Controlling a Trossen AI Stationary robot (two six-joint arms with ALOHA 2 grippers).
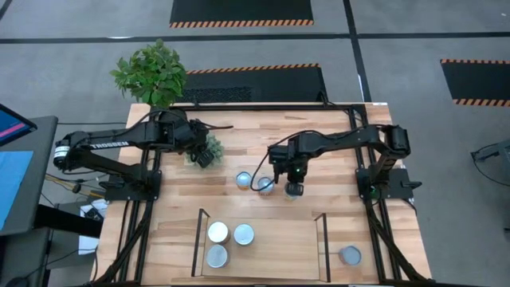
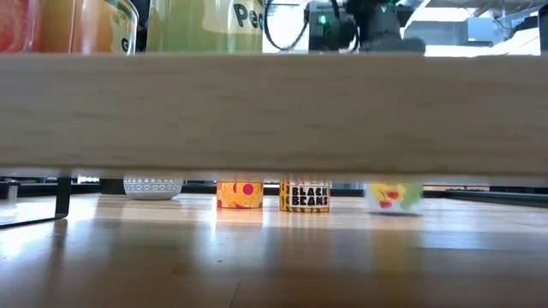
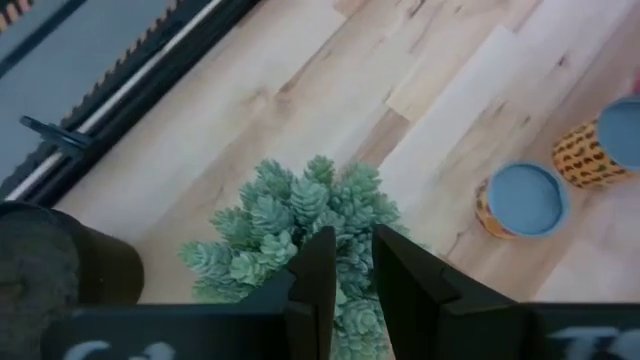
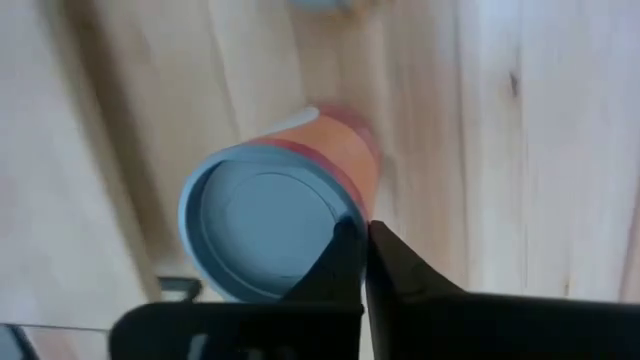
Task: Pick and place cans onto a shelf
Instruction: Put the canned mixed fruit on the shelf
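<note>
Pale wooden tabletop (image 1: 271, 151) mid-frame on grey floor (image 1: 80, 48), right gripper (image 1: 295, 189) fingers together over cans (image 1: 253, 182), left gripper (image 1: 205, 156) slightly parted.

Even bright light; soft shadows; right wrist view blurred.

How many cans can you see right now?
7. Three cans on the shelf; three mid-table, one beside the right fingers; one right of the shelf. None apparently hidden.
</note>
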